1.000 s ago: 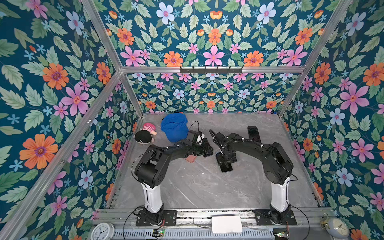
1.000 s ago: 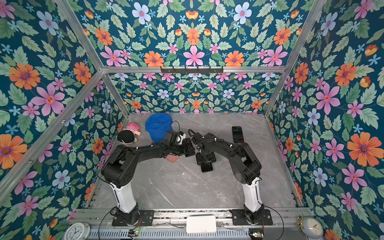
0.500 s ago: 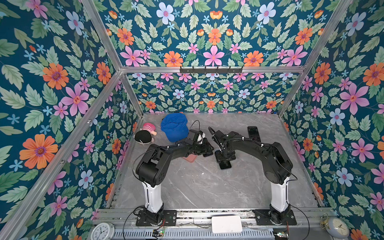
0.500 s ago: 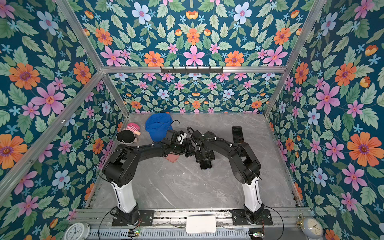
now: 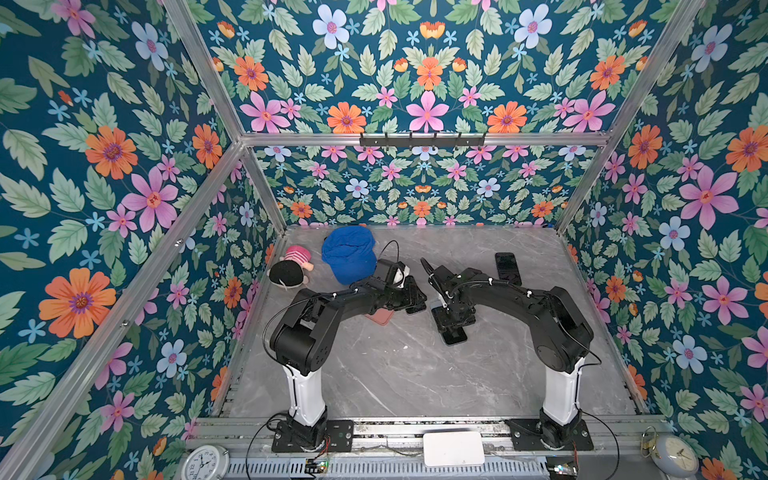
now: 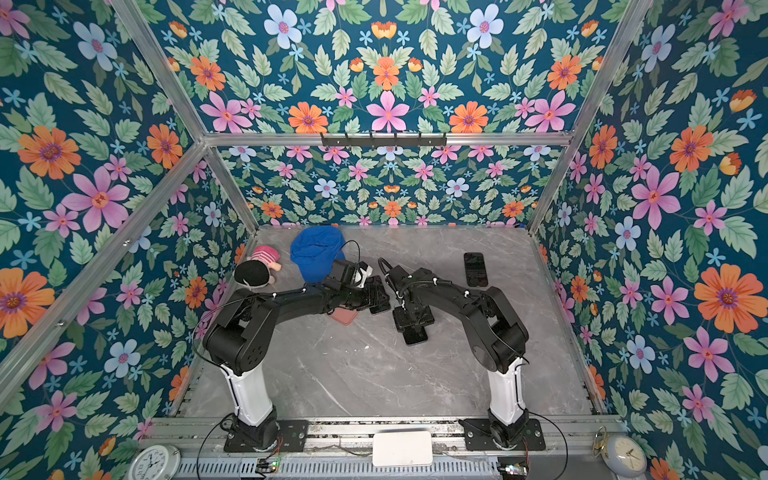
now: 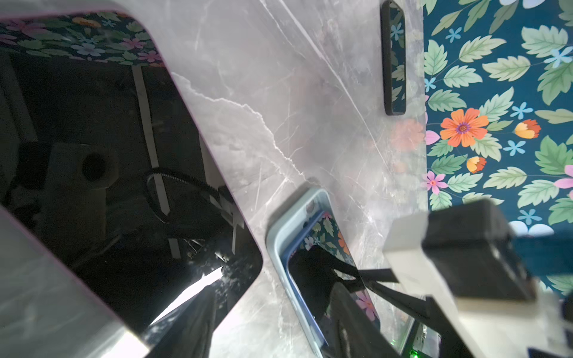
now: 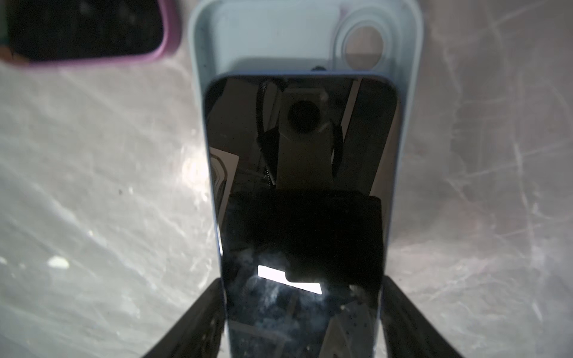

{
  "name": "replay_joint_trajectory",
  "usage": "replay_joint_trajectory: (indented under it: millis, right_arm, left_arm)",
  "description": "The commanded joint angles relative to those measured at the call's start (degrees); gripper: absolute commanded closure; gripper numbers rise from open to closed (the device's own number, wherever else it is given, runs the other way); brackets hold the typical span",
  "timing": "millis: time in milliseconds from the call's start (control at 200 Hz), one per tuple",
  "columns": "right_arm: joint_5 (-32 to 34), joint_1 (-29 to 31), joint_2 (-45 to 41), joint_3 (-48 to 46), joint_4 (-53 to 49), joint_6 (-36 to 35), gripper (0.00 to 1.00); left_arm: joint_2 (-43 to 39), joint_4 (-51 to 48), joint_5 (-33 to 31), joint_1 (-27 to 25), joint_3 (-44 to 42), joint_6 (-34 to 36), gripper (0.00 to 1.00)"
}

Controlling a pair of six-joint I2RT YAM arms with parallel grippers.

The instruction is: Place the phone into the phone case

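Observation:
In the right wrist view my right gripper (image 8: 302, 288) is shut on the long sides of the phone (image 8: 300, 186), dark glass with a blue rim. The phone lies over the pale blue phone case (image 8: 279, 31), which is flat on the table, and stops short of the round camera hole. In both top views this gripper (image 5: 448, 320) (image 6: 411, 320) covers most of the case. The phone's near end (image 5: 455, 337) sticks out below it. My left gripper (image 7: 273, 297) (image 5: 411, 297) is open just left of the case (image 7: 279, 235), with bare table between its fingers.
A phone in a purple case (image 7: 108, 186) (image 8: 93, 31) lies under the left gripper. A salmon case (image 5: 379, 318) lies beside it. Another black phone (image 5: 508, 268) (image 7: 393, 59) lies at the back right. A blue cap (image 5: 349, 257) and a doll (image 5: 291, 268) are at the back left.
The right gripper with the phone edged toward the back and has come forward again, ending close to where it was. The left arm has hardly moved.

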Motion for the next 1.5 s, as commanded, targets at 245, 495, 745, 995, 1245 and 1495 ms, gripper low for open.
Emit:
replay_joint_trajectory:
  millis: [245,495,745,995,1245,1495]
  right_arm:
    - [-2.8,3.6,-7.1,-9.0,7.4,-12.6,0.55]
    - [-4.9,5.1,-7.7,-11.2,12.3,-17.5,0.5]
    - [-4.4,5.8,-7.2,-12.1,14.0,-19.7,0.39]
    - [-2.3,6.3,-8.3,-11.9,12.9,-20.1,0.23]
    - [-1.9,6.8,-8.3,-10.1,11.3,-19.6,0.18]
    - [-0.8,5.5,-16.8,-11.7,8.5,-5.5,0.22]
  left_arm:
    - [-2.5,-3.3,-0.4,0.5,-1.6,2.4,0.39]
    - [-6.1,-5.9,0.3,-0.3,-5.7,3.7,0.4]
    - [-4.9,-7.5,0.4,-2.2,-7.0,4.6,0.41]
    - [-3.5,-10.3,0.9,-2.4,-6.1,6.5,0.42]
    - [-3.8,-11.9,0.7,-2.8,-7.2,7.7,0.45]
    - [-3.2,-10.8,1.6,-4.2,-8.3,7.5,0.52]
